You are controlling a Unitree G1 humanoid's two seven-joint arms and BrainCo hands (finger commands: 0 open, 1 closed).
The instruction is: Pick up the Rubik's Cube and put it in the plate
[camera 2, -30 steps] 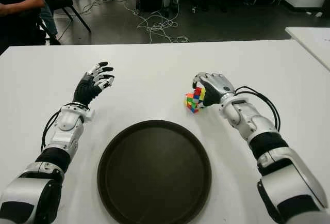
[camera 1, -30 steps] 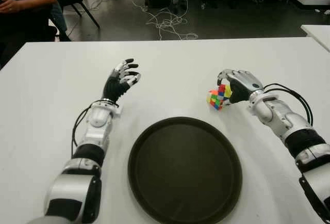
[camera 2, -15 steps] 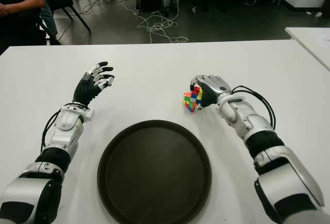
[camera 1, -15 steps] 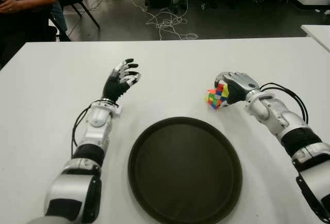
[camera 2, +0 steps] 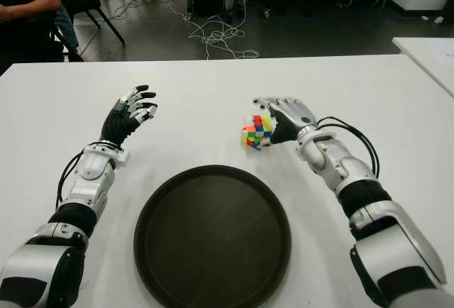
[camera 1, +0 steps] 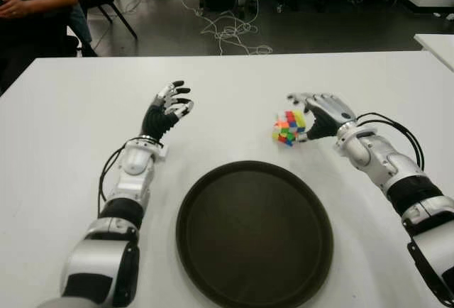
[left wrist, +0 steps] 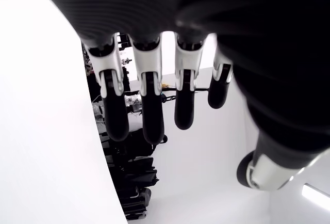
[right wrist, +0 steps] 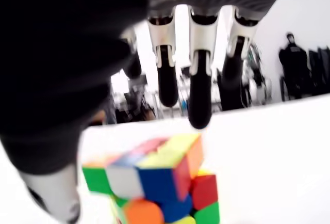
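The cube (camera 1: 286, 127) is a small puzzle cube with faces of mixed squares: yellow, red, green, blue, orange and white show together on the sides that can be seen. It looks tilted, sitting on a corner or edge rather than flat, and its layers seem slightly twisted out of line in the right wrist view. It sits on the white table (camera 1: 64, 123) just in front of the right hand (camera 1: 320, 113), on the palm side, beyond the far rim of the dark round plate (camera 1: 254, 233) and outside it.

The right hand's fingers (right wrist: 199, 97) are stretched out and spread above and past the cube, not wrapped around it; the thumb shows low beside the cube, and whether it touches cannot be told. The hand has hold of nothing.

The left hand (camera 1: 167, 111) shows well off to the cube's left, beside the plate's far left edge, fingers extended and loosely spread, holding nothing.
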